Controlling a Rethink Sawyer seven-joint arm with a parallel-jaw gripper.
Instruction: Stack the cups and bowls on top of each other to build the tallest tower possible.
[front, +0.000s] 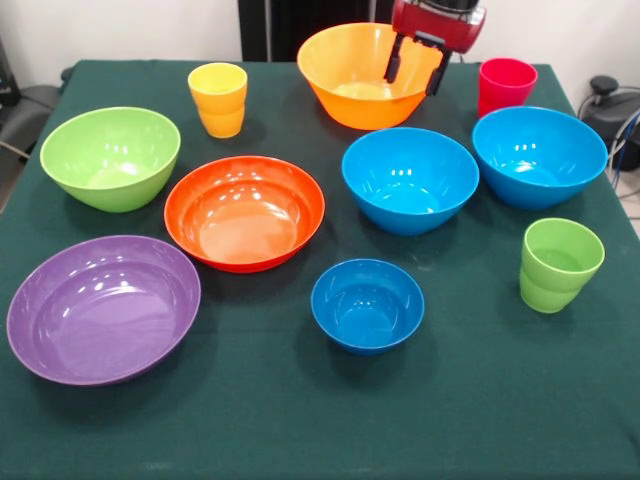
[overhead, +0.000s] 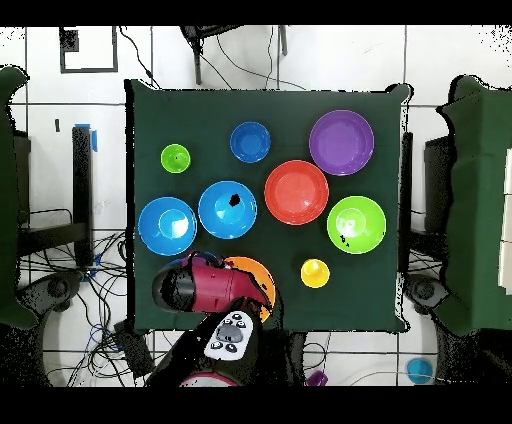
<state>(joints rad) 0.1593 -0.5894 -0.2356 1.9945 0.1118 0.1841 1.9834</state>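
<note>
I have the gripper (front: 416, 67) hanging spread and empty over the yellow-orange bowl (front: 352, 80) at the far edge, a sensible wide base. No tower exists yet: glossy round plastic bowls and stepped cups sit singly, mouths up, across the green-clothed tabletop (front: 300, 420).

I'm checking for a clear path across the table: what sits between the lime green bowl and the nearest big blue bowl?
In the front view, the orange-red bowl lies between the lime green bowl and the blue bowl. The overhead view shows the same.
</note>
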